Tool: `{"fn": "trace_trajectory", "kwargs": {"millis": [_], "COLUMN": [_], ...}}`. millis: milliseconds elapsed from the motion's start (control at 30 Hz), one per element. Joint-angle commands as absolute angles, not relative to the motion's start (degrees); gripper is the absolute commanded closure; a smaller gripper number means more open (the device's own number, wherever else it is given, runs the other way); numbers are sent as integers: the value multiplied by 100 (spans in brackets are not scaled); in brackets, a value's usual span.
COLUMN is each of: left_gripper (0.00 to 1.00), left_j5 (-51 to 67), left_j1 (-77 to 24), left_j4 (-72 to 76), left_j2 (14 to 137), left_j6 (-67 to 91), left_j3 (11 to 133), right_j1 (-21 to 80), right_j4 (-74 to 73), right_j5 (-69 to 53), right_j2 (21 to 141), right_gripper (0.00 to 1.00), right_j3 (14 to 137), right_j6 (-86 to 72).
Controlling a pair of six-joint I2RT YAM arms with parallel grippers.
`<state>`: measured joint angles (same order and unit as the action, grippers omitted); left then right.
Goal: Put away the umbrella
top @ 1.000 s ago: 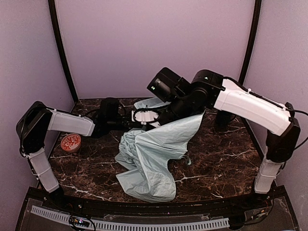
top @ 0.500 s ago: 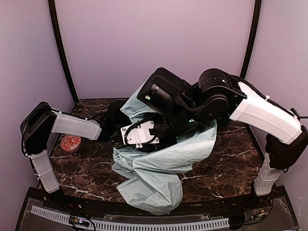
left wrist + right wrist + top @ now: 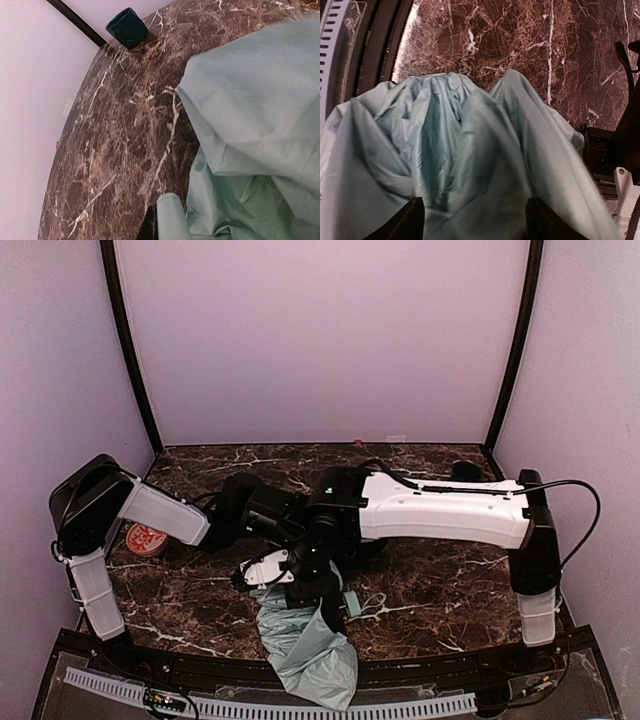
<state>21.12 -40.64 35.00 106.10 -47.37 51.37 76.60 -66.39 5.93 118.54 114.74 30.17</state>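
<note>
The umbrella's pale mint canopy [image 3: 308, 645] lies bunched in a narrow heap that reaches the table's near edge. My right gripper [image 3: 306, 600] points down over it. In the right wrist view the right gripper [image 3: 475, 222] is open, its two dark fingertips [image 3: 402, 220] standing wide apart astride the canopy [image 3: 470, 150]. My left gripper [image 3: 262, 571] sits just beyond the heap's far end, mostly hidden under the right arm. In the left wrist view the left gripper [image 3: 161, 226] is shut beside the umbrella's mint handle [image 3: 172, 216], with the canopy [image 3: 255, 115] to its right.
A dark green mug [image 3: 127, 27] stands at the back right by the wall [image 3: 463, 471]. A round red thing [image 3: 146, 537] lies at the left beside the left arm. A black rail and a grey slotted strip [image 3: 270, 707] run along the near edge.
The right arm swung down and toward the near edge. The canopy went from a raised, spread heap to a narrow bunch. The right jaws opened. The left gripper stayed shut.
</note>
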Motion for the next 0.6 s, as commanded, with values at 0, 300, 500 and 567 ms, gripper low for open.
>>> {"fn": "trace_trajectory", "kwargs": {"millis": [0,300,500,567], "left_gripper": [100,100,100,100], "left_j5": [1791,1639,1661,1638], "left_j1": [-4017,-3935,-3920,-3916], "left_j4": [3543,3533,3437,3485], "left_j2": [10582,10559,10250,10142], "left_j6": [-4986,-5285,-5424,-5438], "left_j3": [5027,5185,5250,5239], "right_j1": [7381,7264,6616,6191], "right_j4": [-5526,-4665,-3157,-2652], "right_j5": [411,-889,-2069,-2047], "right_j2": [11324,9967,9266,9248], "right_gripper": [26,25,24,23], "right_j3": [11043,10409,9039,8750], "right_j6": [2781,2333,1434,981]}}
